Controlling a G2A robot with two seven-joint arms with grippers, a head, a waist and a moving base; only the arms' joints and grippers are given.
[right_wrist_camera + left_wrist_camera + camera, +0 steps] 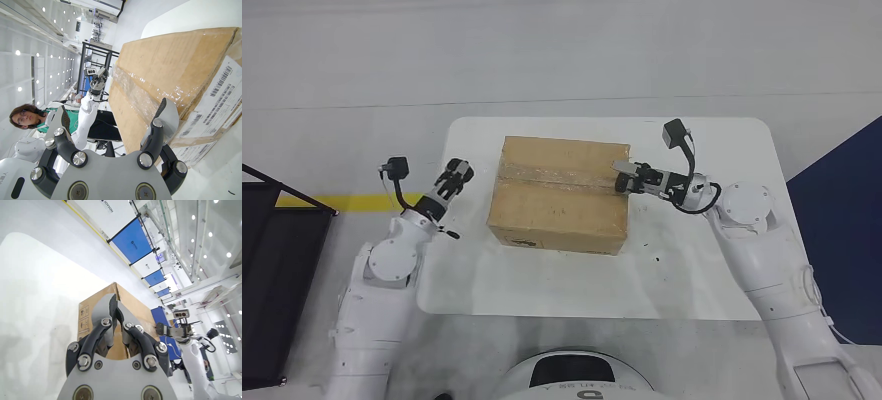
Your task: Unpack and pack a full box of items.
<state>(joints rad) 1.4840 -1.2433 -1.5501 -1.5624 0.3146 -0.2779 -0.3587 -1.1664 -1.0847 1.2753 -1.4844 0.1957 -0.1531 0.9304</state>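
White table point(712, 250) carries a closed brown cardboard box point(557, 205) at its centre, crinkled clear tape point(557, 178) along the top seam, the right gripper point(623, 176) spread wide at its 3 o'clock edge, the left gripper point(452, 180) pinched together just off 9 o'clock.

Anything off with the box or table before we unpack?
The clear tape along the top seam of the box is crumpled and bubbled rather than flat, and the box sits slightly askew to the table edges. Nothing spilled.

Barcoded labels point(221, 106) on the box point(160, 62) end
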